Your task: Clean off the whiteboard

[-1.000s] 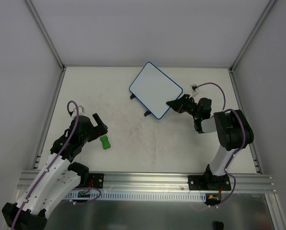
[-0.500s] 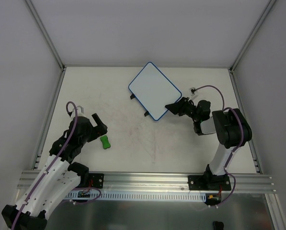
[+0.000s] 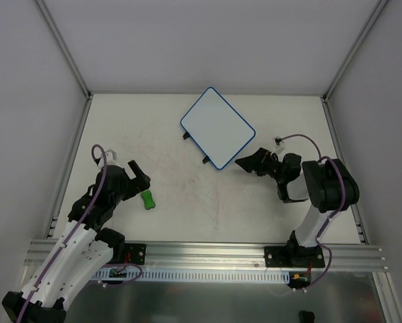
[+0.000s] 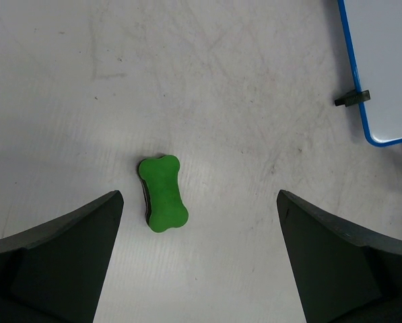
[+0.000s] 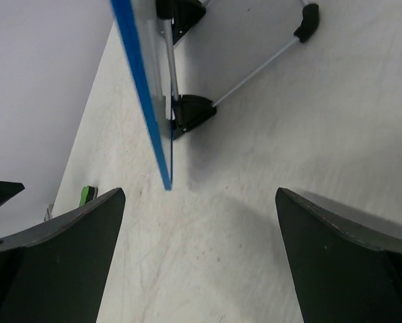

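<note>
Standing blank on table (image 3: 187, 202), whiteboard (image 3: 217, 128), green eraser (image 3: 147, 199) flat under your left gripper (image 3: 141, 176), jaws spread, your right gripper (image 3: 250, 161) spread empty beside whiteboard corner.

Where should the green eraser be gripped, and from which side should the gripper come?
Grip the green eraser across its narrow waist, between the two rounded ends, coming straight down from above. It lies flat on the table, and the open left gripper hangs over it, one finger toward each long side.
</note>
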Motion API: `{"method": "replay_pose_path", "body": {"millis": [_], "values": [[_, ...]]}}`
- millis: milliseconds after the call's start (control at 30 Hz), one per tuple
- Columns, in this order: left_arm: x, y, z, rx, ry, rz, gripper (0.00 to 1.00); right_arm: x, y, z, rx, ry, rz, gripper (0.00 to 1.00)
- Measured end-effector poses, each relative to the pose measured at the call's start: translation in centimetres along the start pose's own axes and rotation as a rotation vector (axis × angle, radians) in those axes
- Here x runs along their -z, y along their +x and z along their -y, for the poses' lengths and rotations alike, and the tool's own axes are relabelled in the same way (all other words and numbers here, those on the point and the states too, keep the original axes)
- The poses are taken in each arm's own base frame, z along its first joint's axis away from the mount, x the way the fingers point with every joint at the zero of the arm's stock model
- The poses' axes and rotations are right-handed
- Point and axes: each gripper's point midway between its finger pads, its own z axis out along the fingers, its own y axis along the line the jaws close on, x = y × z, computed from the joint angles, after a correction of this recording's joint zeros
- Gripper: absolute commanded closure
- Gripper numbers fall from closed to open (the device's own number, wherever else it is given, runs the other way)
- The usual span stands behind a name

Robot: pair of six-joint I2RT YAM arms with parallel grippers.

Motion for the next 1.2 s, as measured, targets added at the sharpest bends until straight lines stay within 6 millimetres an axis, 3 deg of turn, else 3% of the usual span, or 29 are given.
{"method": "replay_pose_path", "body": {"millis": [133,367,467,600,800,967,1200], "values": [[0.3,-0.3,0.2,0.006,0.017,0.02,0.01,2.6,0.4,-1.8,-0.015,0.004,0.034,0.01],[-0.5,0.6,-0.8,0.001,-0.011,0.011,0.01,6.8,-2.1,-9.2,0.139,-0.034,0.171,0.01],[-0.9,0.9,-1.3,-0.003,-0.033,0.015,0.01,8.7,-2.2,-10.9,0.204,-0.011,0.196,0.01],[-1.3,0.7,-1.9,-0.012,-0.056,0.038,0.01,11.0,-1.5,-10.7,0.26,0.063,0.193,0.01],[-0.8,-0.2,-1.8,-0.019,-0.018,0.111,0.01,13.6,0.6,-8.5,0.297,0.181,0.179,0.01],[-0.8,0.0,-1.7,-0.004,0.074,0.205,0.01,14.3,2.8,-6.4,0.284,0.223,0.171,0.01],[-0.9,0.3,-1.5,-0.021,0.133,0.241,0.01,14.5,3.6,-5.4,0.272,0.251,0.154,0.01]]}}
